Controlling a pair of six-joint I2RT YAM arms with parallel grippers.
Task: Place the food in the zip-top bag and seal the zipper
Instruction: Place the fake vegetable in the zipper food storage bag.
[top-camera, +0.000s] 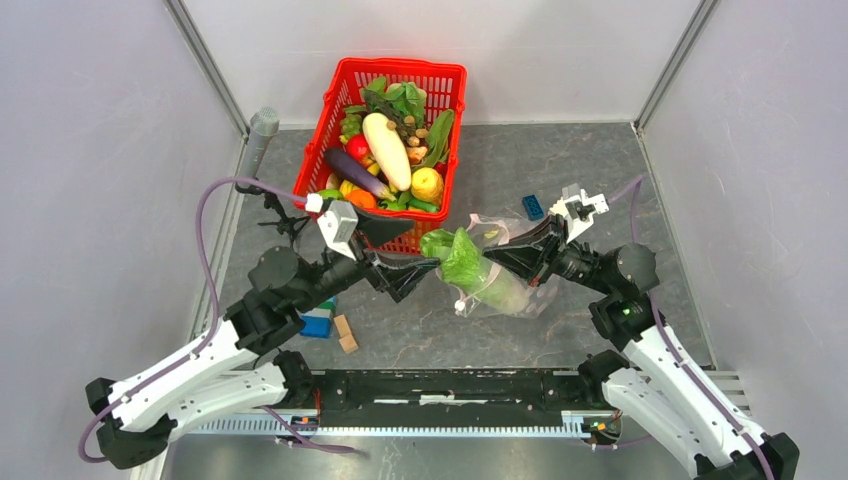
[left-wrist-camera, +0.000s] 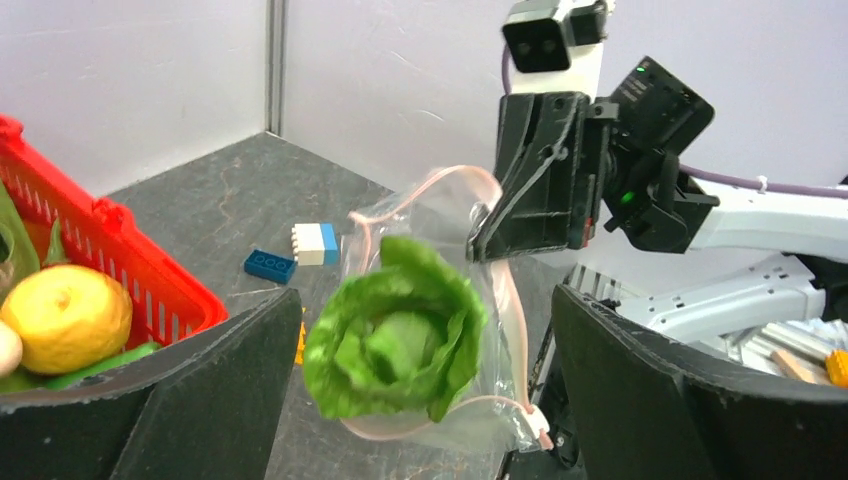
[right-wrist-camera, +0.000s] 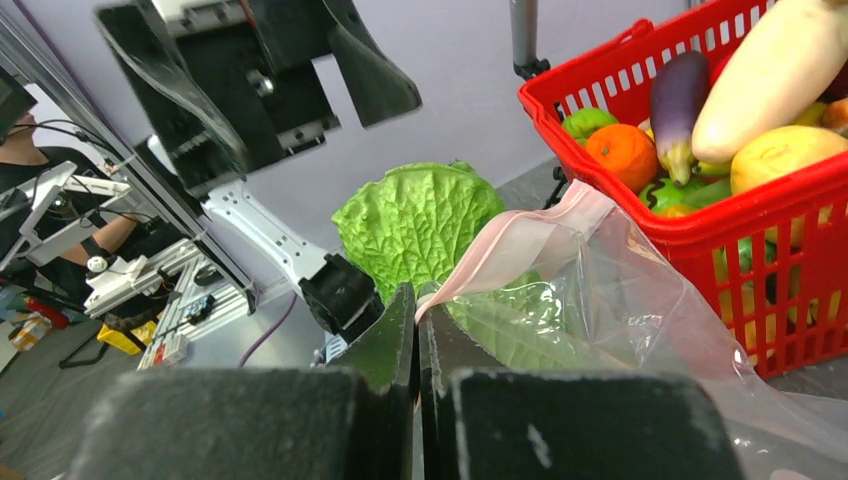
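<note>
- My left gripper (top-camera: 420, 278) stands wide open and holds nothing; its two fingers are on either side of the cabbage (left-wrist-camera: 395, 340), apart from it.
- My right gripper (right-wrist-camera: 415, 300) is closed on the pink zipper (right-wrist-camera: 510, 245) at the mouth of the bag (top-camera: 520, 295) and holds that edge lifted above the table.
- The cabbage sits in the bag's mouth. Its leafy head sticks out towards my left arm and its pale end is inside the plastic.
- The rest of the food, with the radish (top-camera: 386, 150) and the eggplant (top-camera: 355, 172) on top, lies in the basket (top-camera: 400, 66).
- I judge the step to be seating the cabbage fully. For this I should keep the right grip firm and high so the mouth does not fall shut.
- I should then push the leafy end in along the line of the bag, not across it, because a sideways push can drag the bag off the right fingers.
- Leaves over the zipper will block the seal later, so they must go below the strip.
- I cannot see how deep the cabbage sits, because the crinkly plastic blurs it.
- The far lip of the mouth is behind the cabbage, so I cannot tell how wide the opening is.
- A small pale piece at the bag's lower corner may be the slider, but I am not sure.
- My own fingers cover the lower corners of the left wrist view, and the right wrist view cuts off the bottom of the bag.
</note>
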